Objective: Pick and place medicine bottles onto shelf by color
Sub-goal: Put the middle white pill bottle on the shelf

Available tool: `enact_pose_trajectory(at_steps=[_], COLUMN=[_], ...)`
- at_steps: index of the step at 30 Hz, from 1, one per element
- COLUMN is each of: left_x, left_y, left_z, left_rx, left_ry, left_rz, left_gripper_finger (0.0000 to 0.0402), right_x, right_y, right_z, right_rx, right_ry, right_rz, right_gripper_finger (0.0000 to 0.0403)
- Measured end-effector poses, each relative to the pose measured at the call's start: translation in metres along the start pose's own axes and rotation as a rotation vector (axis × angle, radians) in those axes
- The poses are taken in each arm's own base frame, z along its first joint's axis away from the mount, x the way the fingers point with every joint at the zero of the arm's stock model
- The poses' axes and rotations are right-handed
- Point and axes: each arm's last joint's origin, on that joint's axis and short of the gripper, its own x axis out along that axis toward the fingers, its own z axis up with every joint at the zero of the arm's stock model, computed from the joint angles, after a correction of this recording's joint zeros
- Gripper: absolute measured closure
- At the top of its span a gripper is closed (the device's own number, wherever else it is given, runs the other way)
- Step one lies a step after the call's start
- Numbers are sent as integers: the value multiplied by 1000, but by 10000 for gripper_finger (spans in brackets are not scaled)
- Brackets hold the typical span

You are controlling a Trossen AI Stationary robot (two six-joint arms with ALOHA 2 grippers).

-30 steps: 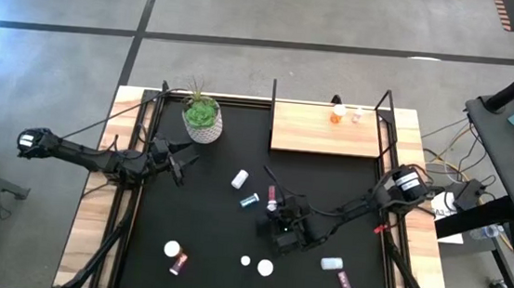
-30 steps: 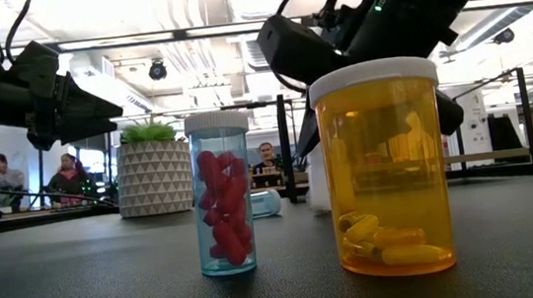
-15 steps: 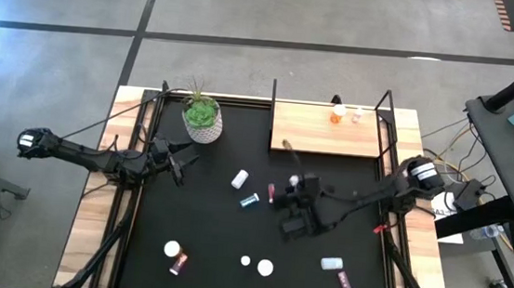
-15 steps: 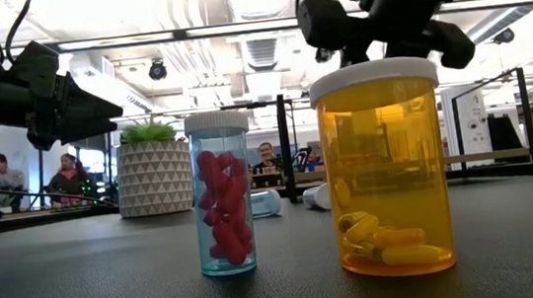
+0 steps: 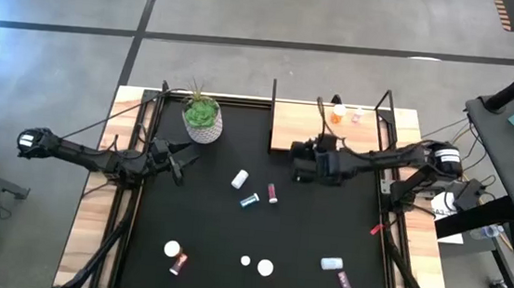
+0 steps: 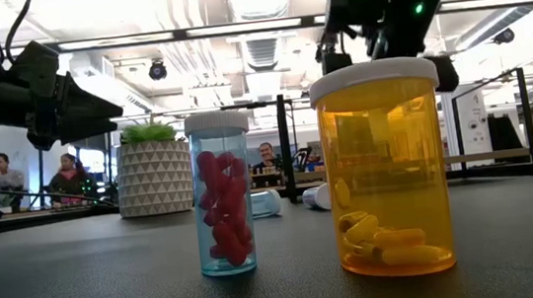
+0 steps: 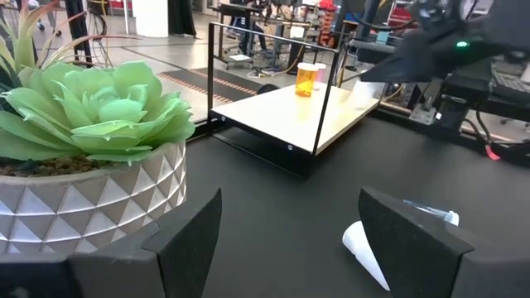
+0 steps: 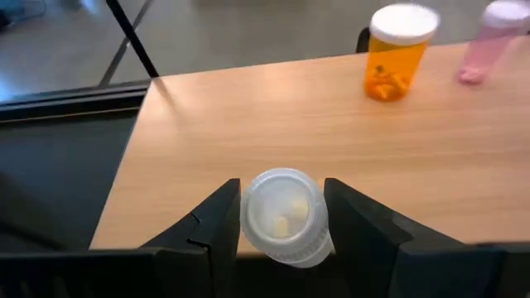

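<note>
Bottles lay scattered over the black mat (image 5: 203, 223) in the high view while the right gripper (image 5: 299, 159) hung at the shelf (image 5: 325, 136)'s near-left corner, and its wrist view showed fingers clamping a clear white-capped bottle (image 8: 284, 215), which might roll off that edge if released early; the left gripper (image 7: 286, 240) idled wide by the plant pot (image 7: 91, 194).

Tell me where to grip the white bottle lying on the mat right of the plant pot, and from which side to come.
Take the white bottle by the middle of its round body, from straight above, with the fingers across its long axis. It lies on its side on the black mat, with bare mat along both flanks. The open left gripper is nearest.
</note>
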Motion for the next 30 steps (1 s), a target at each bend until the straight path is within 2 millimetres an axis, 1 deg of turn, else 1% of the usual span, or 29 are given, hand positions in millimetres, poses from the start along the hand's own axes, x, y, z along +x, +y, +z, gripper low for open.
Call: enact_pose_trajectory(at_steps=[5,10,15,20,30], left_x=[0,0,0,0,0], left_y=[0,0,0,0,0], left_z=[0,0,0,0,0], left_rx=[0,1,-1,1,0], left_ry=[0,1,0,1,0], left_rz=[0,1,0,0,0], left_gripper_finger=[132,132,132,132,132], right_x=[31,57,81,101,128], right_y=[-7,-13,-16,-18,-14], right_z=[15,36,54,65,79], right_rx=[36,62,62,81,120], right_ry=[20,60,118,132,120], right_rz=[18,6,8,-21,-42], right_gripper_finger=[249,249,248,248,248])
